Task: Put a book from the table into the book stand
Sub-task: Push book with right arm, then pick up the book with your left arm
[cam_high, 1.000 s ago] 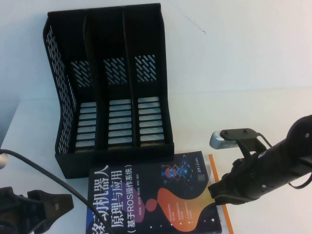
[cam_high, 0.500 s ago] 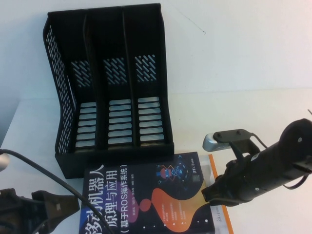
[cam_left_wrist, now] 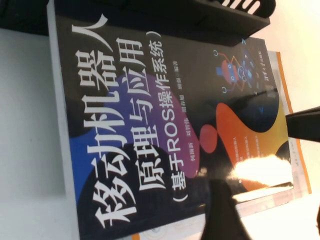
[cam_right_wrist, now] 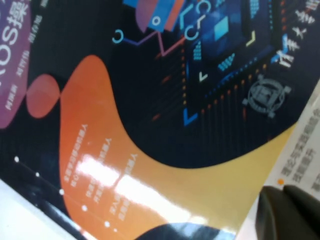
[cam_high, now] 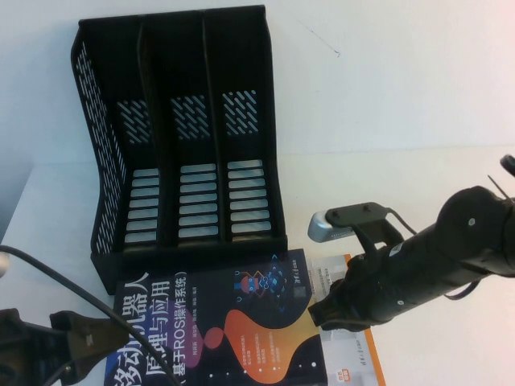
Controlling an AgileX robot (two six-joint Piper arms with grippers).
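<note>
The black book (cam_high: 217, 330) lies flat on the white tabletop (cam_high: 56, 217), just in front of the black book stand (cam_high: 181, 137). It lies on top of a white book with an orange edge (cam_high: 354, 354). The right tool (cam_high: 322, 314) presses against the black book's right edge; it is closed and not grasping anything. The left tool (cam_high: 80, 354) waits at the book's left side, and it is empty; I cannot tell how far open it is.
</note>
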